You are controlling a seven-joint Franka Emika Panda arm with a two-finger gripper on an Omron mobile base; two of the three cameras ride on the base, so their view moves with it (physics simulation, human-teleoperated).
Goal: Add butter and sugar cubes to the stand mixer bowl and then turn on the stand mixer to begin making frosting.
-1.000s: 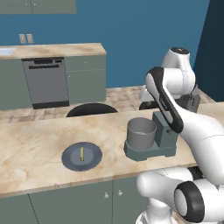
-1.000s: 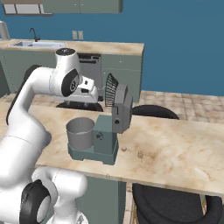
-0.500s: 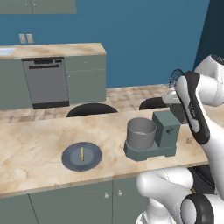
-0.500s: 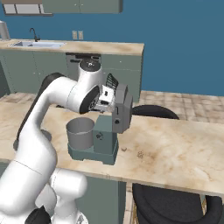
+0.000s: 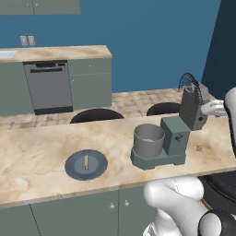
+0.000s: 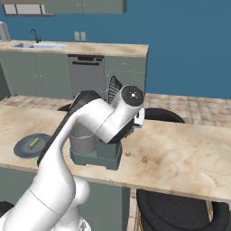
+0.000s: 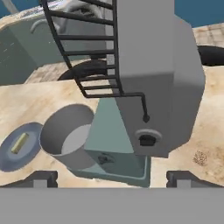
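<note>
The dark grey-green stand mixer (image 5: 174, 140) stands on the counter with its head (image 7: 153, 74) tilted up and the wire whisk (image 7: 87, 48) exposed. Its grey metal bowl (image 5: 149, 140) sits on the base, open and looking empty (image 7: 70, 131). The butter (image 5: 86, 162) is a thin yellow stick lying on the dark round plate (image 5: 73, 168), left of the mixer. A tiny tan patch (image 5: 199, 148), just a marking in the marble, lies on the counter right of the mixer. My gripper (image 7: 112, 178) hovers just right of the raised head, open, with nothing between its fingertips (image 7: 41, 178).
Two dark round stools (image 5: 96, 115) stand beyond the counter. A dishwasher (image 5: 48, 85) and cabinets line the back wall. In the right base view my own arm (image 6: 97, 122) crosses in front of the mixer. The counter's right end (image 6: 189, 162) is bare marble.
The arm has swung right, carrying the hand from beside the mixer head's left side over to its right. The mixer, plate and butter have not moved.
</note>
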